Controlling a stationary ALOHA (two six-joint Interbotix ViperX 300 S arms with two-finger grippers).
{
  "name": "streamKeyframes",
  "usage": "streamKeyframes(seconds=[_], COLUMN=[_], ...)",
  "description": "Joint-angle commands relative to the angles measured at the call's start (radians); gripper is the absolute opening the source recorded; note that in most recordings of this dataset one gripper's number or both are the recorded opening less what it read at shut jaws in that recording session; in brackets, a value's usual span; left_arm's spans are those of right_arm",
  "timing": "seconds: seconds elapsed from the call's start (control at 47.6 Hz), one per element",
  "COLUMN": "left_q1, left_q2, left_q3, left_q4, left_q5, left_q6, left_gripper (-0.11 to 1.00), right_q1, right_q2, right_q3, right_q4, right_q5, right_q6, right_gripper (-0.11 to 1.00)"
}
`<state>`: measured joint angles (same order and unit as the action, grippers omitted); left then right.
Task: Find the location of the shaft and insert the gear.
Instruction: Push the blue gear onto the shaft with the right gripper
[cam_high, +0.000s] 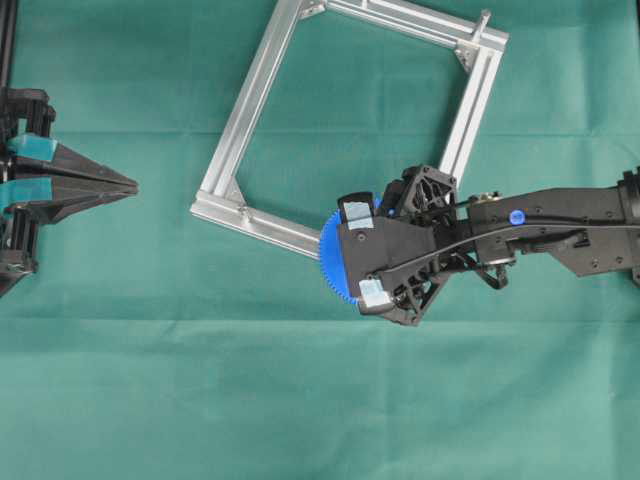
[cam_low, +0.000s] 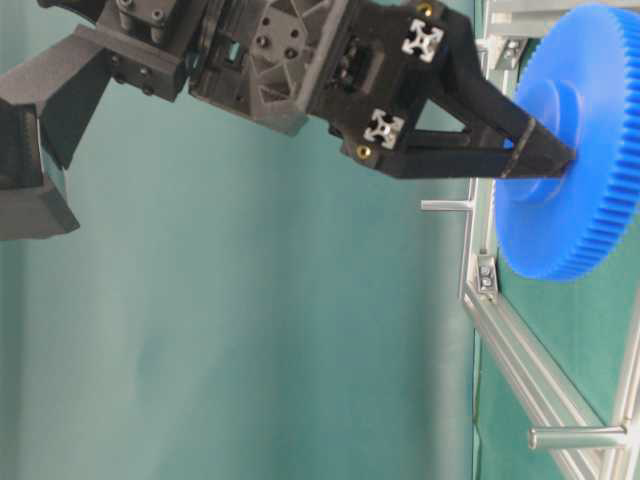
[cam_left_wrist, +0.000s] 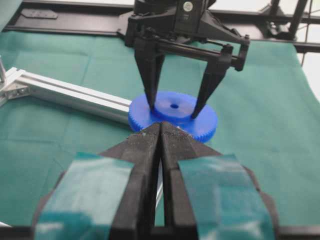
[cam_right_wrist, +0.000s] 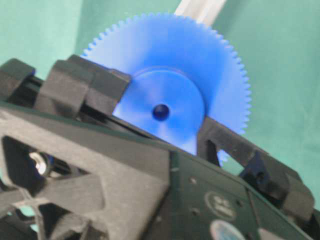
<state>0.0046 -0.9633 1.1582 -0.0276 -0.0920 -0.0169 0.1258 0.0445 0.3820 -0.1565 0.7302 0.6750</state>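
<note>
Right gripper (cam_left_wrist: 176, 106) clamped on the gear (cam_left_wrist: 173, 115), my two fingers (cam_left_wrist: 151, 97) pinching its raised hub, disc level below them (teeth untouched). Rigid, light plastic by my judgement, smooth-sided; the hub is the right hold. Gear hangs over the aluminium frame (cam_high: 255, 100) at its near rail.

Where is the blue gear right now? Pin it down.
In the overhead view the blue gear sits right of centre, under the right claw, whose fingers straddle its raised hub, beside the aluminium frame's near corner.
</note>
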Motion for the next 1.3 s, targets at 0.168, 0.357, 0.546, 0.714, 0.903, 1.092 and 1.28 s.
streamKeyframes(seconds=[0.168,0.357,0.546,0.714,0.903,1.092,1.28], left_q1=[-0.002,-0.002,-0.002,-0.002,-0.002,-0.002,-0.002], left_q2=[0.005,0.005,0.005,0.005,0.005,0.005,0.005], left_q3=[-0.029,-0.029,-0.029,-0.028,-0.028,-0.028,-0.028], left_q4=[-0.002,-0.002,-0.002,-0.002,-0.002,-0.002,-0.002], left_q5=[-0.006,-0.006,-0.008,-0.006,-0.006,-0.006,-0.006], left_q6=[0.000,0.000,0.000,0.000,0.000,0.000,0.000], left_gripper=[0.01,0.01,0.01,0.01,0.01,0.01,0.01], right_q1=[0.014,0.011,0.008,0.006,0.008,0.008,0.006], right_q2=[-0.009,0.002,0.005,0.005,0.003,-0.011,-0.011], right_q3=[-0.021,-0.038,-0.046,-0.041,-0.025,0.005,0.017], right_q4=[0.002,-0.002,-0.009,-0.009,-0.011,-0.011,-0.011], right_q5=[-0.008,-0.006,-0.006,0.000,0.005,-0.023,-0.040], right_q6=[0.000,-0.009,-0.009,-0.009,-0.009,0.000,0.000], right_gripper=[0.69,0.69,0.69,0.69,0.69,0.69,0.69])
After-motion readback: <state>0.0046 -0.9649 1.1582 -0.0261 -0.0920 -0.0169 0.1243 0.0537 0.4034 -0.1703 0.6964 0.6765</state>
